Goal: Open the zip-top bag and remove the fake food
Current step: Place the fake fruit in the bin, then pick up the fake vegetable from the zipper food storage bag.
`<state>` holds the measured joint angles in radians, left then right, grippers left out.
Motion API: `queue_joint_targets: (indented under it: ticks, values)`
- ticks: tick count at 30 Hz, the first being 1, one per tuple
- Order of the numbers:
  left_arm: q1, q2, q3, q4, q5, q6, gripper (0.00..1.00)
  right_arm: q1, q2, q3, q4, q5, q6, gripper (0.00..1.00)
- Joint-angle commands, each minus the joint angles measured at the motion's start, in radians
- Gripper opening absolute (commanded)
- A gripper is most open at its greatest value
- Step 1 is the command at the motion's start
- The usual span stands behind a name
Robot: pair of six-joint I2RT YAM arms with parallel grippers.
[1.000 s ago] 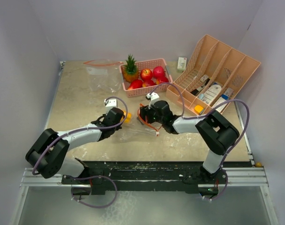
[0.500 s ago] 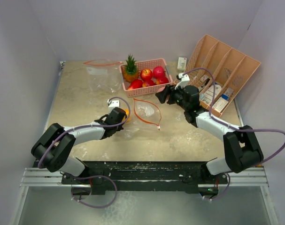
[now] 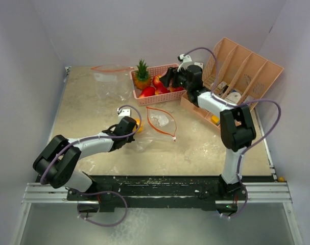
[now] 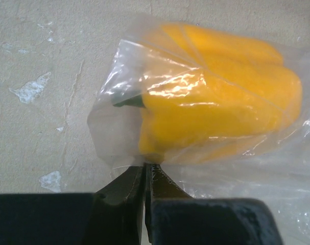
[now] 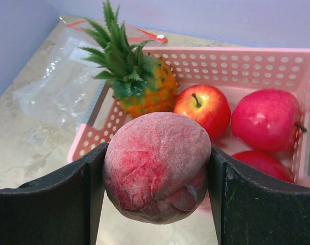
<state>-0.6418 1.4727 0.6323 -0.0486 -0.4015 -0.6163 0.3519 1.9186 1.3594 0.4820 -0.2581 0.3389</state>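
Observation:
My left gripper [image 3: 130, 127] is shut on the clear film of the zip-top bag [image 3: 150, 139], its fingertips [image 4: 147, 171] pinching the plastic just below a yellow bell pepper [image 4: 221, 107] that lies inside the bag. The bag's red zip edge [image 3: 160, 120] lies open on the table. My right gripper [image 3: 169, 78] hangs over the pink basket [image 3: 160, 67], shut on a dull red round fruit [image 5: 157, 173]. In the basket lie an orange pineapple [image 5: 139, 92], a red apple [image 5: 203, 109] and other red fruits [image 5: 267, 120].
A second clear bag [image 3: 106, 79] with a red zip lies at the back left. A peach-coloured file rack [image 3: 246, 74] holding white bottles stands at the back right, close beside my right arm. The basket rim [image 5: 236, 53] is directly beyond the held fruit.
My right arm has swung from the bag's mouth at mid-table back to the basket, carrying the red fruit. The left gripper has kept its pinch on the bag.

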Motion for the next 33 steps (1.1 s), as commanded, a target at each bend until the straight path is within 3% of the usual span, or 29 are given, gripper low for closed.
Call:
queue_joint_targets:
  ticks: [1,4,6,7,14,19,27,33]
  values:
    - [0.003,-0.058,-0.010,0.005,0.033,0.010,0.05,0.006,0.092,0.173,-0.105,0.016,-0.100,0.62]
    - [0.003,-0.082,-0.026,0.016,0.035,0.014,0.07,0.007,0.100,0.194,-0.115,0.103,-0.105,0.76]
    - [0.002,-0.088,-0.031,0.026,0.037,0.015,0.08,0.008,0.078,0.191,-0.125,0.137,-0.113,0.93]
    - [0.003,-0.085,-0.029,0.033,0.042,0.018,0.09,0.009,0.065,0.180,-0.122,0.141,-0.123,0.97]
    - [0.005,-0.061,-0.014,0.055,0.070,0.022,0.11,0.009,-0.133,-0.088,-0.005,0.124,-0.123,0.98]
    - [0.004,-0.061,-0.014,0.072,0.075,0.020,0.14,0.016,-0.346,-0.374,0.078,0.047,-0.047,0.82]
    - [0.004,0.000,0.010,0.117,0.113,0.017,0.17,0.109,-0.621,-0.725,0.149,0.024,0.071,0.24]
    - [0.004,0.015,0.034,0.131,0.112,0.015,0.18,0.197,-0.561,-0.767,0.198,0.026,0.107,0.05]
